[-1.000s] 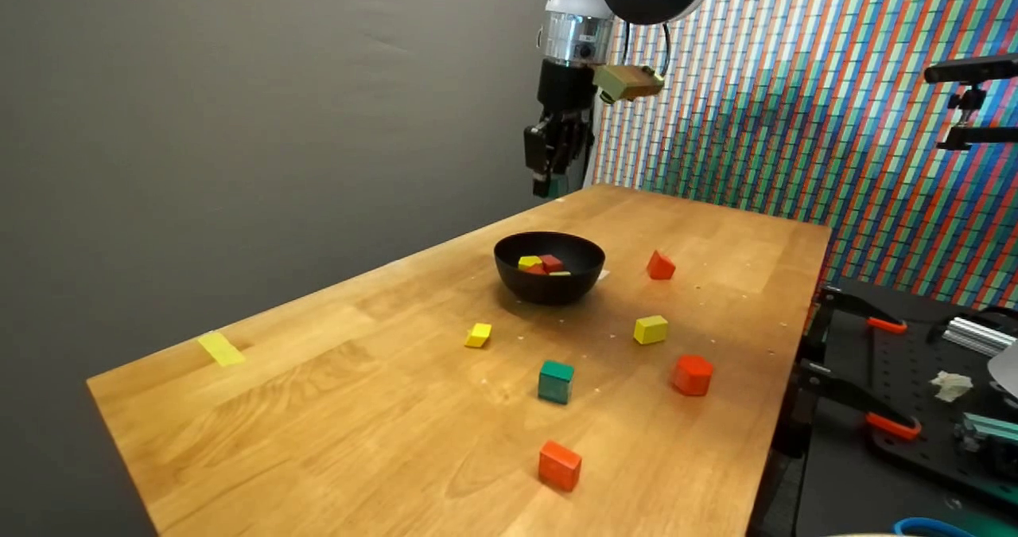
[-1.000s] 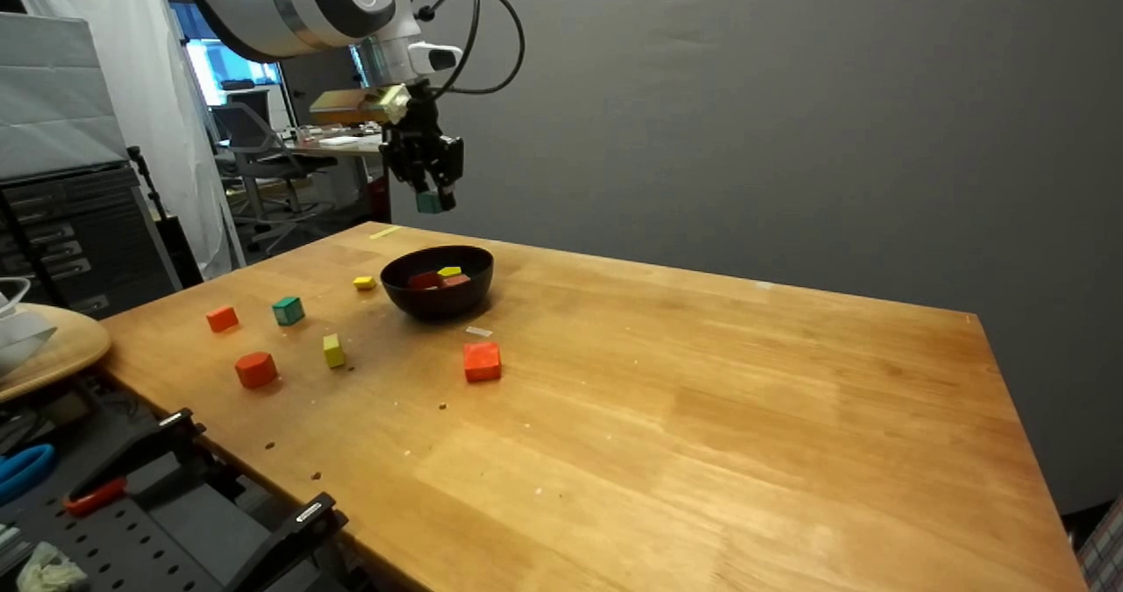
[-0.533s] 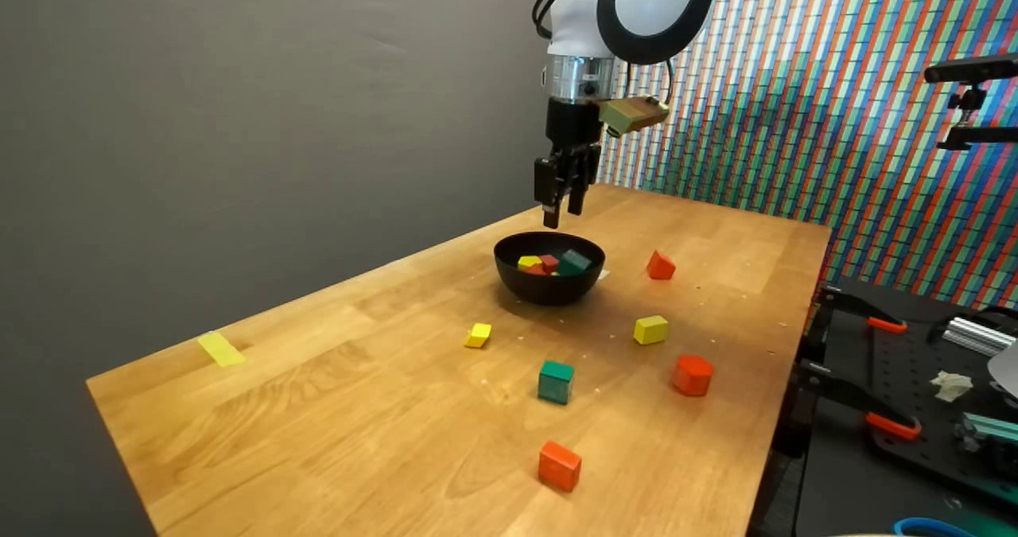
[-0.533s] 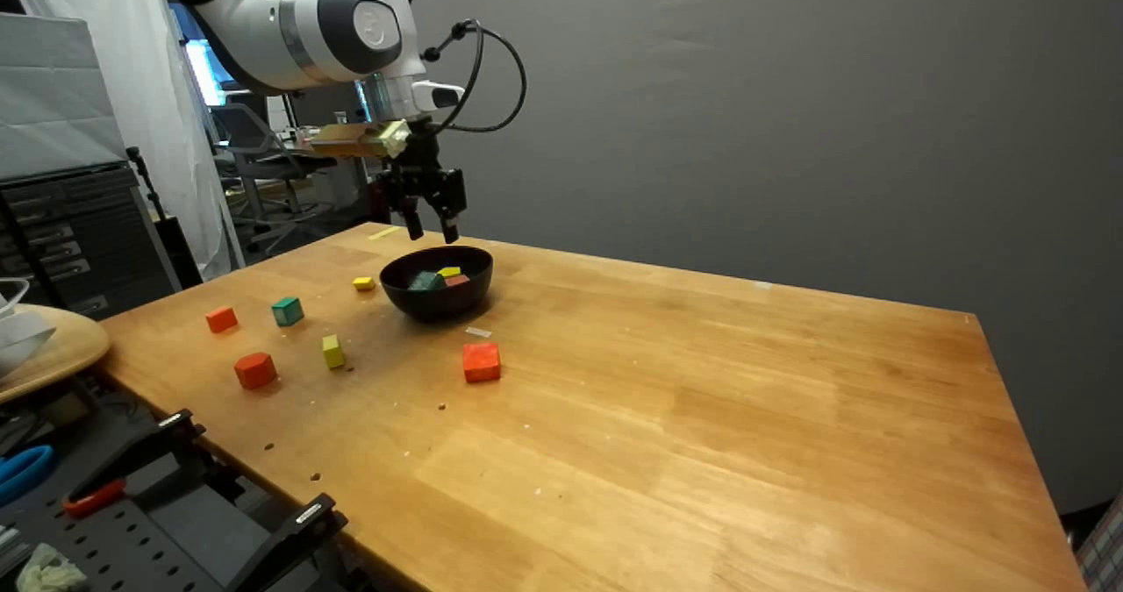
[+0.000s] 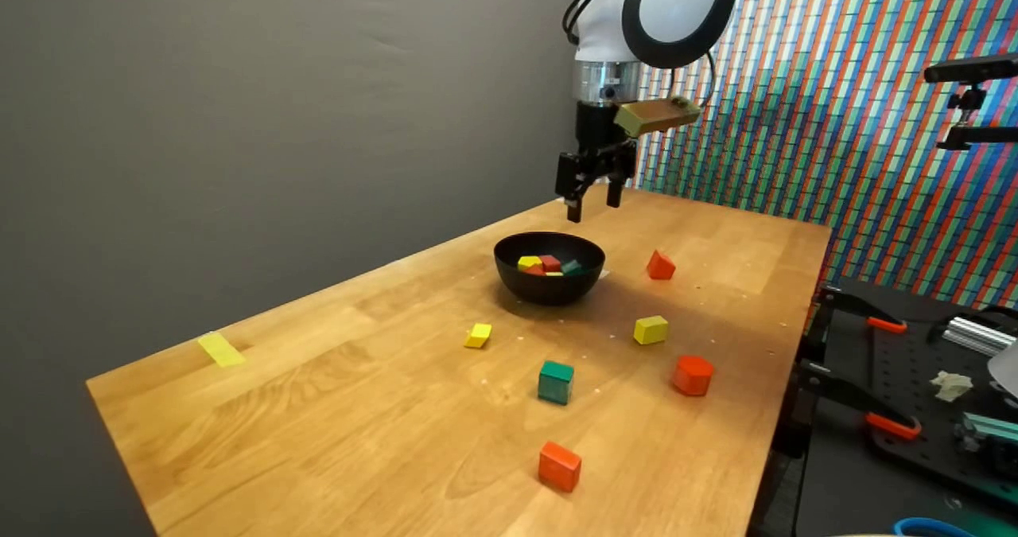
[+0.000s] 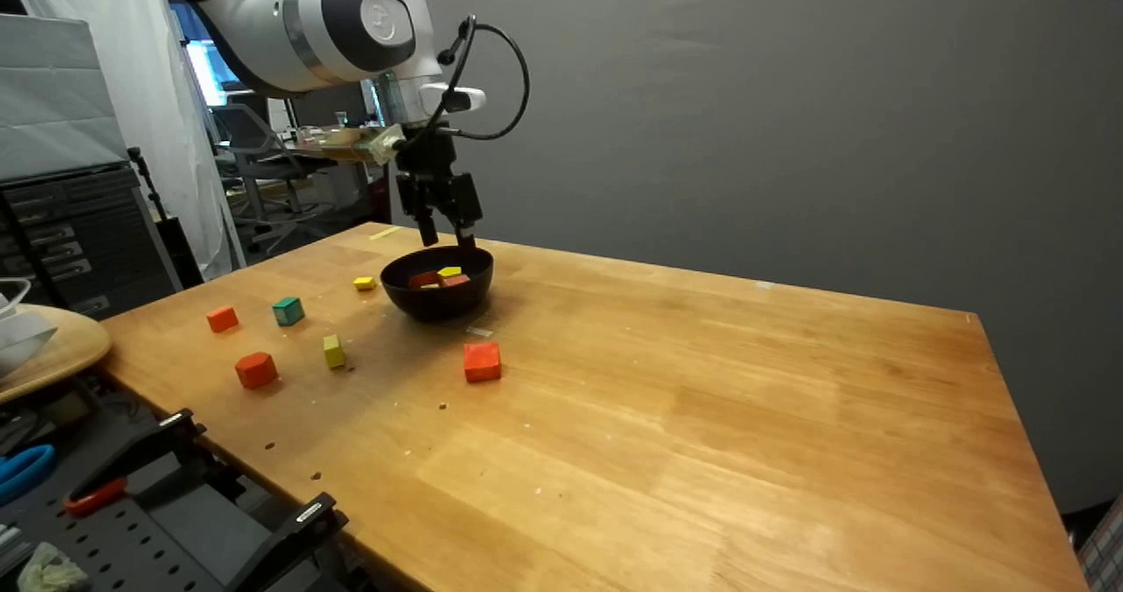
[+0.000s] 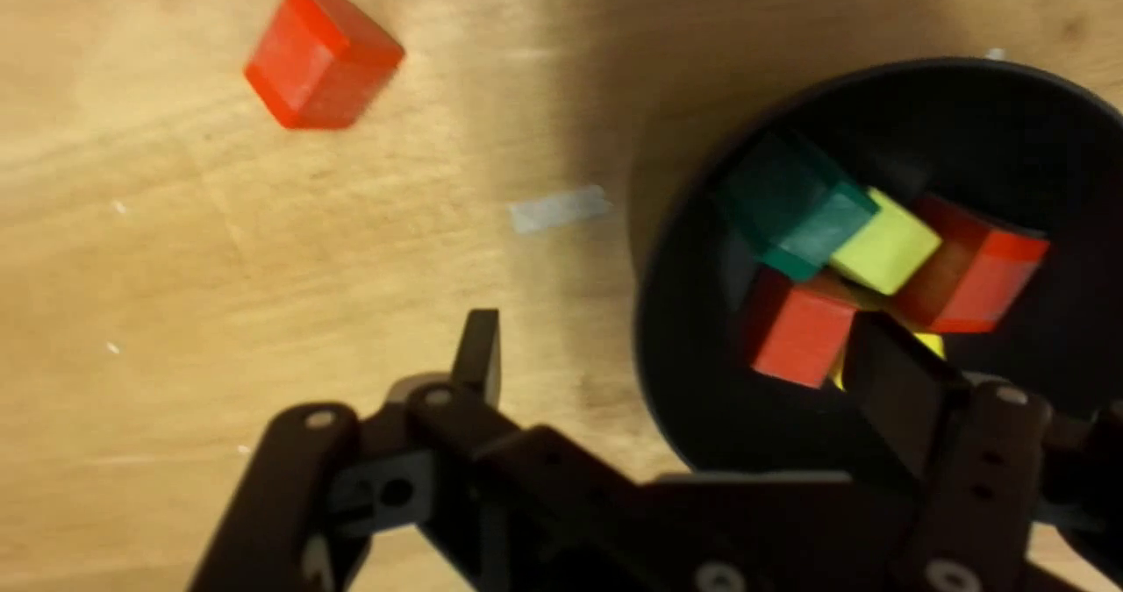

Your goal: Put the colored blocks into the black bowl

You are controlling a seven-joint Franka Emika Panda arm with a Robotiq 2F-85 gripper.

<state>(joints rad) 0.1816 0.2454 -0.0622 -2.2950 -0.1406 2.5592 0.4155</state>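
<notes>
The black bowl (image 5: 549, 289) stands upright on the table. Inside it the wrist view shows a green block (image 7: 776, 193), a yellow block (image 7: 886, 243), two red blocks, one of them a red block (image 7: 805, 333), and a mostly hidden yellow piece. Still on the tabletop are a red block (image 5: 660, 266), a yellow block (image 5: 650, 330), a small yellow block (image 5: 478, 336), a green block (image 5: 555, 383), a red hexagonal block (image 5: 693, 375) and an orange-red block (image 5: 560, 467). My gripper (image 7: 674, 322) hangs above the bowl's edge, fingers wide apart, nothing between them.
A flat pale-yellow strip (image 5: 221, 348) lies near the table's far-left edge. Beside the bowl is a small whitish strip (image 7: 559, 210). Black clamps (image 5: 859, 402) grip the table's side, and a grey wall (image 6: 746, 136) runs behind it.
A second ago the gripper held a green block over the bowl. It came down and opened; that block dropped into the bowl. The arm then shifted sideways towards the bowl's edge.
</notes>
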